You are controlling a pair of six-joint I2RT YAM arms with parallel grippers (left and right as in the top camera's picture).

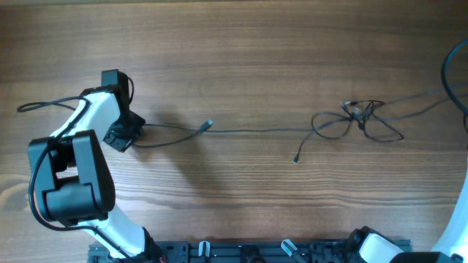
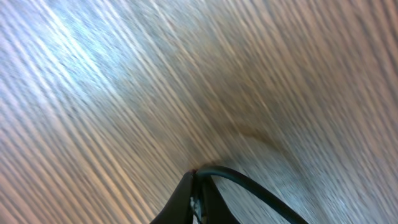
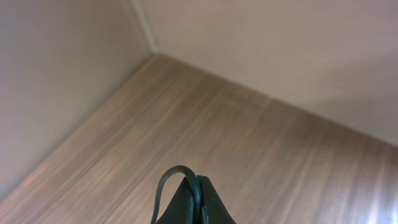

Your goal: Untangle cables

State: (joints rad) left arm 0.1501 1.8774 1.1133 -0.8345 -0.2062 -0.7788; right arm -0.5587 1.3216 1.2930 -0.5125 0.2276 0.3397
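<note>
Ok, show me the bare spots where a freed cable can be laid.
Bare: the broad far strip of table beyond the long cable, and the near strip between it and the front rail. Crowded: around the tangle, its loose end, the right-hand cable, and beside the left arm.

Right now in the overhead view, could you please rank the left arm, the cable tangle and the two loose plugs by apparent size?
1. left arm
2. cable tangle
3. left plug and centre plug: both tiny and alike, so unranked.
</note>
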